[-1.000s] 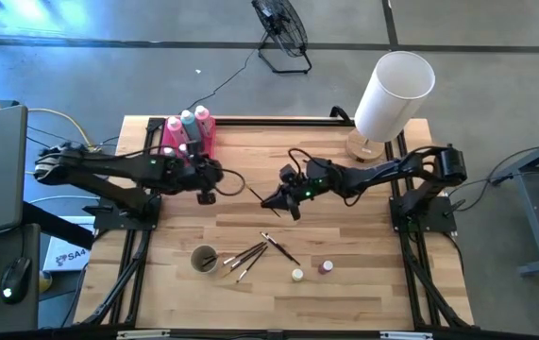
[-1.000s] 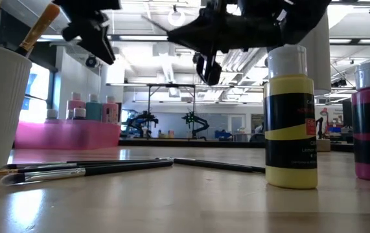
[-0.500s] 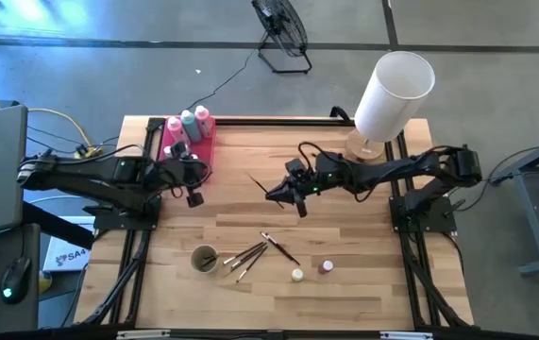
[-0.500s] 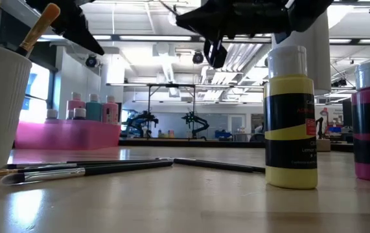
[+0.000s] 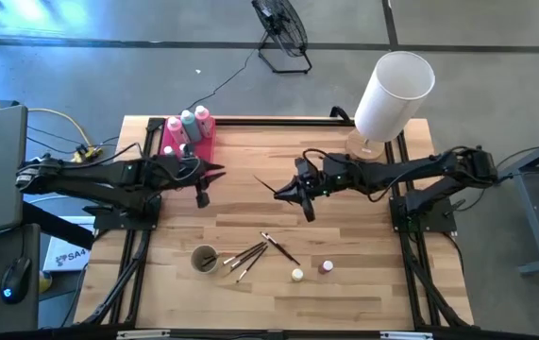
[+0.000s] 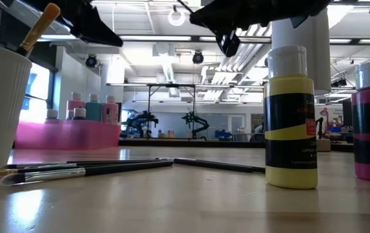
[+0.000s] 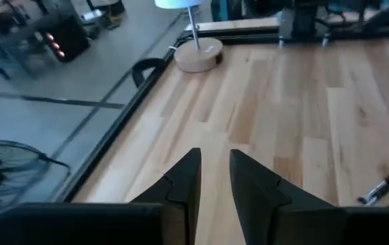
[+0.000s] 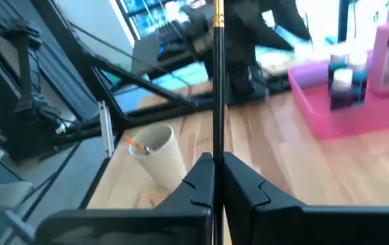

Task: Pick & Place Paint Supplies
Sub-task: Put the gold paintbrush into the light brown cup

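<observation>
Right gripper [image 5: 288, 194] took the brush [image 5: 267, 183] rightward; left gripper [image 5: 214, 171] let go, narrowed, stayed near tray [image 5: 210, 146].

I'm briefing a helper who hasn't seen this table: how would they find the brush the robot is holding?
Start at the big white lampshade at the table's far right corner and follow the right arm toward the middle. Its right gripper is shut on a thin dark brush, held above the wood. The other brushes lie flat by the white cup.
</observation>
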`<action>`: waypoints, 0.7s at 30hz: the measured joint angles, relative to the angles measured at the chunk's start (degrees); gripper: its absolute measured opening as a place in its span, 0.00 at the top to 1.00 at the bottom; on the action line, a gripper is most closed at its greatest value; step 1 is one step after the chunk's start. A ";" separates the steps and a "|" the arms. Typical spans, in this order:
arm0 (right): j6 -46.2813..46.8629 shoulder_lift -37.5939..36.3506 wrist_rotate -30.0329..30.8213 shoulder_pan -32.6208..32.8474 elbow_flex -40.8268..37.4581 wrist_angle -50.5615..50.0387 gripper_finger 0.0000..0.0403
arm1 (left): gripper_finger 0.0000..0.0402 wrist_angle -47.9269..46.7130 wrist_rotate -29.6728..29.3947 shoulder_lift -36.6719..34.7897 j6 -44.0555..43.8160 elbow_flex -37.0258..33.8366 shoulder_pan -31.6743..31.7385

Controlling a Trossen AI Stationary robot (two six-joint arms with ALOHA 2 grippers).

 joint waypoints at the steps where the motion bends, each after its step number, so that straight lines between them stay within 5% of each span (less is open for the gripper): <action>1: -0.56 -0.13 -0.02 0.00 0.02 0.23 0.99 | 0.81 0.92 2.20 0.02 -0.81 -0.71 1.08; 8: -2.78 0.37 2.56 0.44 0.02 0.46 0.99 | 0.81 18.33 20.82 1.47 -5.43 -5.19 4.96; 21: -8.24 0.52 6.67 2.88 0.02 5.93 0.99 | 0.81 29.75 21.87 5.97 -5.34 -5.69 4.86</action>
